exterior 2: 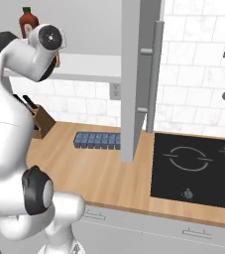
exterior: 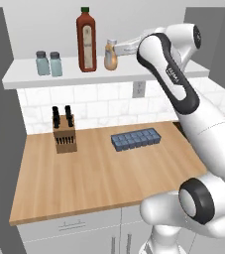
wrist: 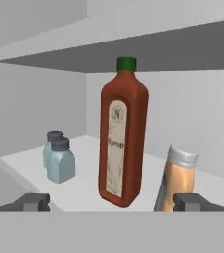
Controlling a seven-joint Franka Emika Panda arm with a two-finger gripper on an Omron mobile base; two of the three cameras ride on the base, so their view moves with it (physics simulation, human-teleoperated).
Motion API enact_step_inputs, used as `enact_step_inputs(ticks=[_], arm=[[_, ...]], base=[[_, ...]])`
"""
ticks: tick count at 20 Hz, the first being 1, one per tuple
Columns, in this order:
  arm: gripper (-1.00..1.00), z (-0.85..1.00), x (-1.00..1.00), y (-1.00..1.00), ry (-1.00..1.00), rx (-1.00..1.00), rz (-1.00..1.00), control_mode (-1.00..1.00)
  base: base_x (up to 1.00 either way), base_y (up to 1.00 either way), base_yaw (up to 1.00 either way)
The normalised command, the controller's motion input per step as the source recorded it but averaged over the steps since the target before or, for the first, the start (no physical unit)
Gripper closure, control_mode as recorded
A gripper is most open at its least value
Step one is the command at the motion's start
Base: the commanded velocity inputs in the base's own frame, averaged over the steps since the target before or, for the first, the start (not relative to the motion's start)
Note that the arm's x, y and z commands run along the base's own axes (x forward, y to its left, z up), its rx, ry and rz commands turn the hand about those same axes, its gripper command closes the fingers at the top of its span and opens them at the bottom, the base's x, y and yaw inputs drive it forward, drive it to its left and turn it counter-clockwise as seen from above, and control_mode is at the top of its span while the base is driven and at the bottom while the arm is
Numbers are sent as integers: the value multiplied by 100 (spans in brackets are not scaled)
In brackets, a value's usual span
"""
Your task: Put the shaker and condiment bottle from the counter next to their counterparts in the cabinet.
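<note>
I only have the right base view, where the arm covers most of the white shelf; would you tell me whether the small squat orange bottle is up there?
Observer: Yes. In the left base view the small squat orange-tan bottle with a pale cap stands on the long white shelf, just right of the tall red sauce bottle with a green cap.
Operator: Thank you. Is the gripper closed on it?
Observer: No. In the hand view the gripper is open, and the bottle stands near the fingertip on the picture's right.
Operator: And the shakers?
Observer: A pale teal glass shaker with a dark grey cap stands beside its twin shaker at the shelf's left end.
</note>
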Motion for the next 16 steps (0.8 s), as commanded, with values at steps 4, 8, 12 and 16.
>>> enact_step_inputs(ticks=[4,8,12,16], arm=[[-100,10,-73,0,-1,0,0,-100],[-100,8,-69,0,0,0,0,-100],[-100,7,-72,0,0,0,-1,-100],[-100,4,-74,0,0,0,-7,-100]], base=[[0,0,0],[0,0,0],[0,0,0],[0,0,0]])
